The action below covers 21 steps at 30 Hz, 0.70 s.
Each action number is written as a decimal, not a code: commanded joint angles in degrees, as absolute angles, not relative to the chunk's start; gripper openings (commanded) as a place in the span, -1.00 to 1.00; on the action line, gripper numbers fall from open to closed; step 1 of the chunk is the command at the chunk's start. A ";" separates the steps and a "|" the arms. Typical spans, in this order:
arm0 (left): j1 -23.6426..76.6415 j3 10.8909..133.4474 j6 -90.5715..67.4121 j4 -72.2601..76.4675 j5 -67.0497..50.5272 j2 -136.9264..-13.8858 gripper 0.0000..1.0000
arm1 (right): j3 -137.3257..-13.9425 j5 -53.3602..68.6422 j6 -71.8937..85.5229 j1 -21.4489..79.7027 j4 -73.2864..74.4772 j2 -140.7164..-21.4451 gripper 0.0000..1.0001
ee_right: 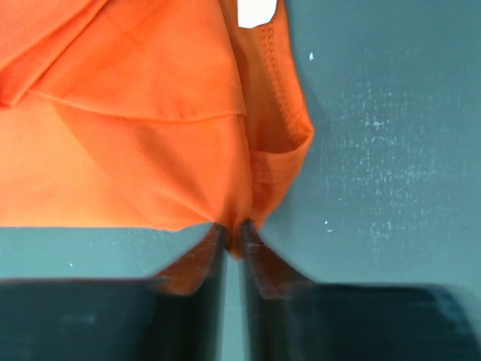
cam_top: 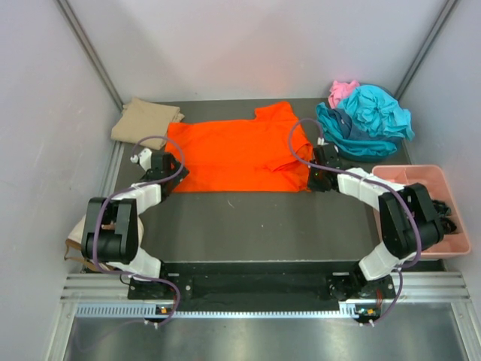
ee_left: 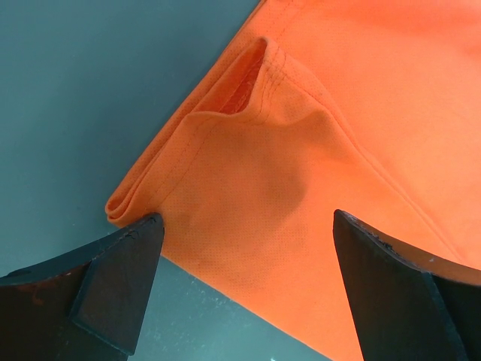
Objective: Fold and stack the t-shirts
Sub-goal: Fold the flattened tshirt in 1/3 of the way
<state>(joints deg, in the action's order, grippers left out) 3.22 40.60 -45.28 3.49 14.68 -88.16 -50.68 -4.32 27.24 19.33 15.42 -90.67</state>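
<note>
**Right gripper [ee_right: 233,248] pinches the orange shirt [cam_top: 233,154]; left gripper [ee_left: 248,278] waits spread**

The right gripper's fingers are pressed together on the shirt's near right corner, with the hem bunched between their tips, probably so that edge can be lifted for a fold. The left gripper's 2 fingers straddle the near left corner and grip nothing yet. The shirt lies spread out on the table [cam_top: 255,218]. A folded tan shirt [cam_top: 146,120] sits just beside its far left corner, likely the stack's base. Teal shirts [cam_top: 368,116] and a pink shirt [cam_top: 343,90] lie heaped at far right.
</note>
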 commanded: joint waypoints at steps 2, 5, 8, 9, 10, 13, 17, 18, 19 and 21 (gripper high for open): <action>3.34 41.92 -45.35 3.17 15.82 -90.17 0.98 | -52.91 -4.39 27.16 19.42 14.05 -91.32 -1.00; 3.34 42.27 -45.35 2.38 16.52 -90.35 0.98 | -52.91 -5.27 27.51 19.42 15.90 -90.88 -1.00; 3.34 42.63 -45.26 0.97 17.31 -90.53 0.98 | -52.30 -6.24 27.77 19.42 17.66 -89.56 -1.00; 3.34 42.80 -45.26 0.27 17.49 -90.61 0.98 | -51.95 -6.85 27.86 19.42 18.10 -88.69 -1.00; 3.34 42.98 -45.35 0.26 17.66 -90.62 0.98 | -51.86 -7.20 28.04 19.42 18.71 -88.42 -1.00; 3.34 42.63 -45.44 -2.28 18.02 -90.35 0.98 | -51.42 -8.78 28.30 19.42 21.00 -86.93 -1.00; 3.34 41.66 -45.70 -3.78 18.46 -89.56 0.98 | -51.07 -10.89 28.30 19.42 23.90 -85.35 -1.00; 3.34 41.23 -45.70 -4.21 18.54 -89.21 0.98 | -50.89 -11.25 28.21 19.42 24.86 -84.99 -1.00; 3.34 40.79 -45.96 -5.00 18.63 -88.60 0.98 | -50.89 -11.51 28.21 19.34 25.48 -84.38 -1.00; 3.34 39.47 -46.32 -5.45 18.54 -87.72 0.98 | -50.45 -12.21 28.21 19.42 26.28 -83.85 -1.00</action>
